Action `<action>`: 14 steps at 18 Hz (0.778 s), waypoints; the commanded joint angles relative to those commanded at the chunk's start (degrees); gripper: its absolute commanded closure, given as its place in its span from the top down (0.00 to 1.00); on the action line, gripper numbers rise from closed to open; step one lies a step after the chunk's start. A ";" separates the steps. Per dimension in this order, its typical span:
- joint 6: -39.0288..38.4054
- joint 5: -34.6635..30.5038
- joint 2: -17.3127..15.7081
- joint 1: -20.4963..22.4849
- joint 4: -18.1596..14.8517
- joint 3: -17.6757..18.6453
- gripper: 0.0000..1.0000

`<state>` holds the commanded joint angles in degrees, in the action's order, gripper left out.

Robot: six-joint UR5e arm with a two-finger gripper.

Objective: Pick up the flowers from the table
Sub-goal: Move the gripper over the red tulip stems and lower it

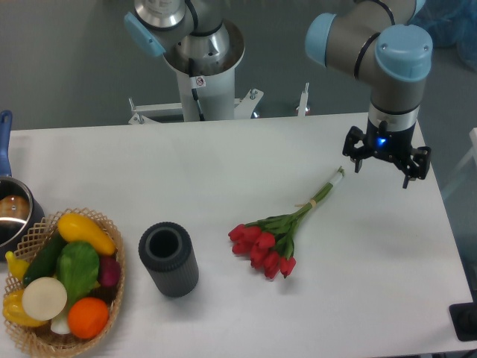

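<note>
1. The flowers (277, 233) lie on the table (223, 164), stems pointing toward the far right
2. The cup (168, 259) stands to the left of the flowers
3. The basket (62, 287) sits further left of the flowers, at the table's near left corner
4. The pot (13, 212) is behind the basket
5. The gripper (386, 165) hangs to the right of the flowers' stem ends

Arm (358, 37) is the usual grey tube links with light blue caps on the joints, one big round blue cap facing up near the wrist. Base column (201, 67) is white-ish with a silver collar, a black cable running down it and a small round sticker. Gripper (386, 160) is black, spidery-looking, with a little blue light glowing on it.
</note>
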<state>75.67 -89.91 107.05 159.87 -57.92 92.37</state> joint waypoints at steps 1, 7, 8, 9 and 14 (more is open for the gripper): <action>-0.09 -0.26 0.00 -0.09 0.00 0.00 1.00; -0.26 0.35 0.17 -2.02 1.05 1.93 1.00; -0.61 0.44 -0.09 -2.28 1.66 3.33 1.00; -0.61 0.87 -0.61 -2.46 4.37 4.73 1.00; -0.17 5.62 -2.89 -2.81 12.83 11.95 1.00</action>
<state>75.50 -84.29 104.16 157.06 -45.09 104.32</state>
